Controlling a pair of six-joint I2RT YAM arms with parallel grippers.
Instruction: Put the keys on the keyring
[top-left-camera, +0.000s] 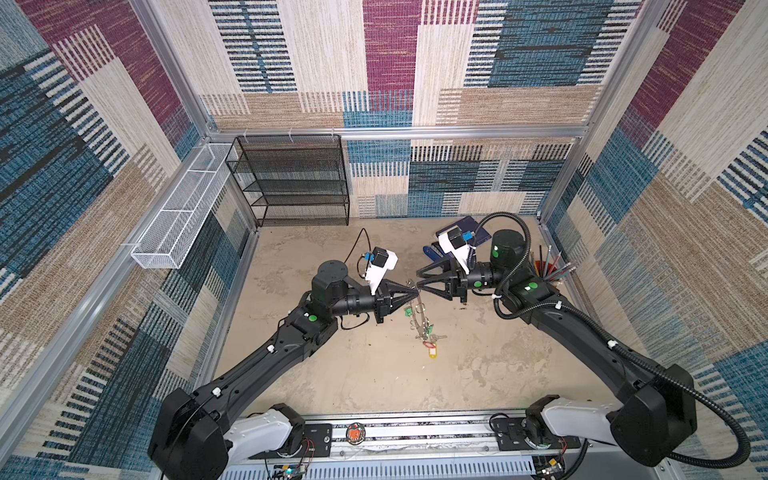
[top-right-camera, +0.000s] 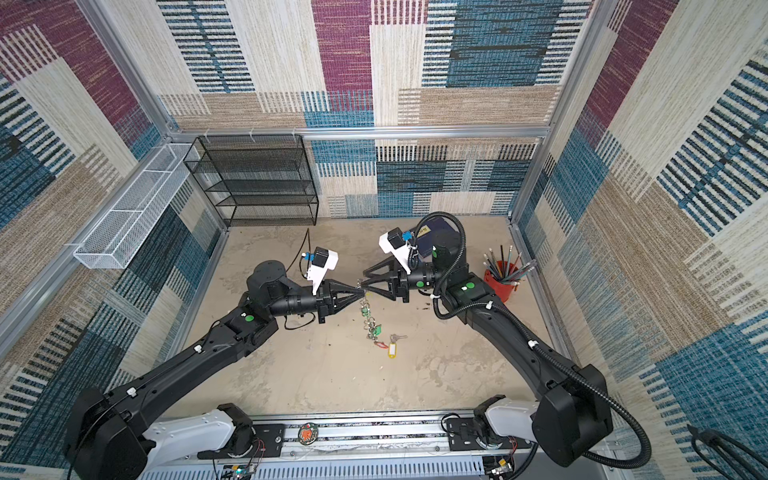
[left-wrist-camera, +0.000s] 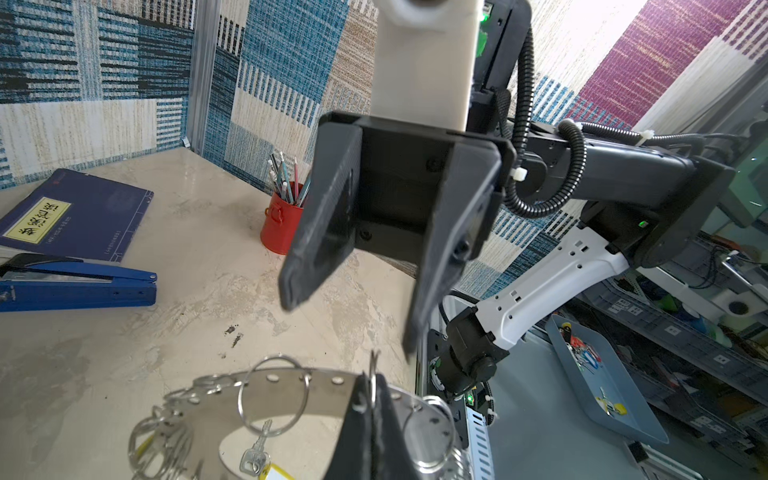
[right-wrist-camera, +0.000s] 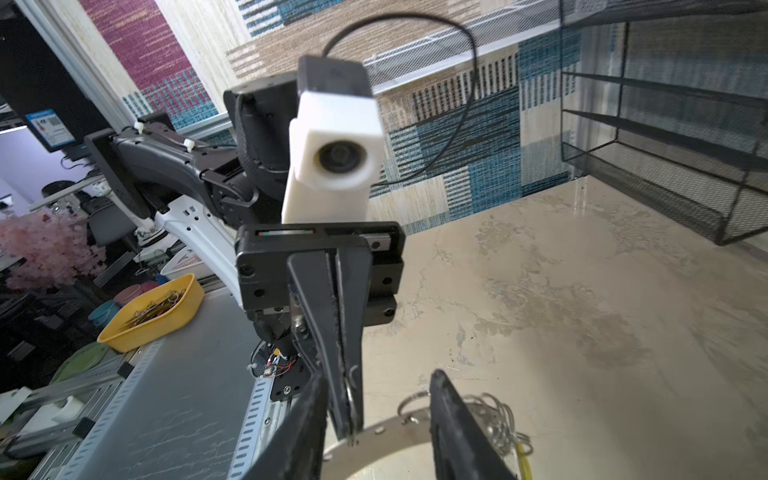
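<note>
At the top rim of the keyring (left-wrist-camera: 291, 399), the left gripper (left-wrist-camera: 373, 390) has its fingers (left-wrist-camera: 357, 436) pressed together on the disc's edge, with a small split ring (left-wrist-camera: 374, 365) caught at their tips. Facing it across that rim, the right gripper (left-wrist-camera: 353, 324) has its fingers (left-wrist-camera: 316, 232) spread apart and holds nothing. One of its tips is just beside the pinched ring; whether it touches cannot be told.

Just beside the grip, a larger ring (left-wrist-camera: 274, 399) is threaded through the keyring's rim. In both top views the keyring hangs edge-on below the left gripper's tips, raised off the table (top-left-camera: 374, 374). Green tags (top-right-camera: 365, 309) dangle along its length. A red tag (top-right-camera: 381, 344) sits at the keyring's lower end; whether it hangs or lies there cannot be told. A yellow tag (top-right-camera: 392, 350) with its key lies on the table just past that end.

Farther from the keyring, on the right arm's side, stands a red cup (top-right-camera: 498, 286) full of pencils. Behind the keyring, towards the back wall, lie a blue stapler (left-wrist-camera: 75, 282) and a blue book (left-wrist-camera: 75, 216). A black mesh shelf (top-left-camera: 299, 183) stands well apart from the keyring, at the back on the left arm's side.
</note>
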